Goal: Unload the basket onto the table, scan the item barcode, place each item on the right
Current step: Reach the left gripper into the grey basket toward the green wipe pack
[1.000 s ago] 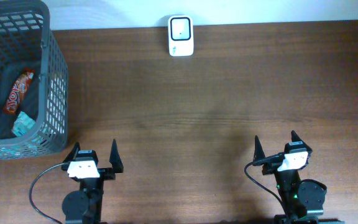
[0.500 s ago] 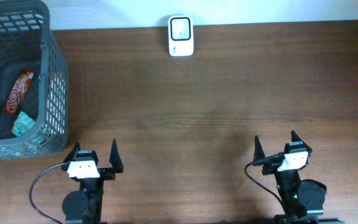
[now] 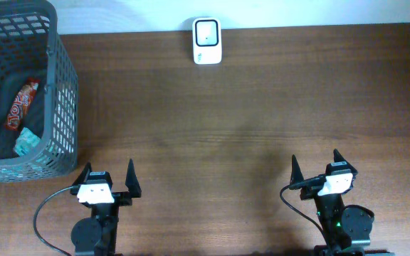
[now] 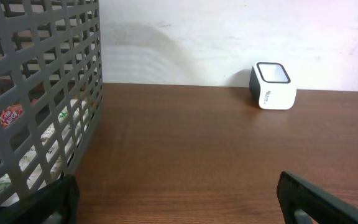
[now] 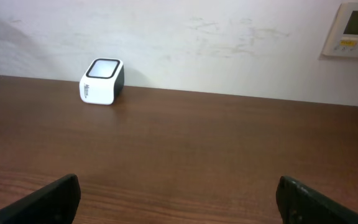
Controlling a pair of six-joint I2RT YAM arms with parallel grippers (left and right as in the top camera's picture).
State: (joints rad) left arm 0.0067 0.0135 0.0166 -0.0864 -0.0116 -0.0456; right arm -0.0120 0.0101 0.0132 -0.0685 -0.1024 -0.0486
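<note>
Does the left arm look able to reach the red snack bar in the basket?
Probably yes: the basket is open on top, the red snack bar lies uncovered, and the open left tool stands near it.

Reads as dark brown wood on the counter point(image 3: 248, 107): fine grain, smooth, with a soft satin sheen. Looks like matt grey moulded plastic on the basket point(image 3: 61, 107), an open lattice. Shows glossy white plastic on the scanner point(image 3: 207, 40), with a darker, shiny window on top. Gleams like crinkled film on the red wrapper point(image 3: 21, 104); much the same thin, shiny film on the teal pack point(image 3: 25, 141). Appears as matt black plastic on the fingers point(image 4: 316, 205), and smooth white plastic on the housings point(image 3: 93, 190) behind them. Looks flat, chalky and scuffed on the white wall point(image 5: 229, 37).
</note>
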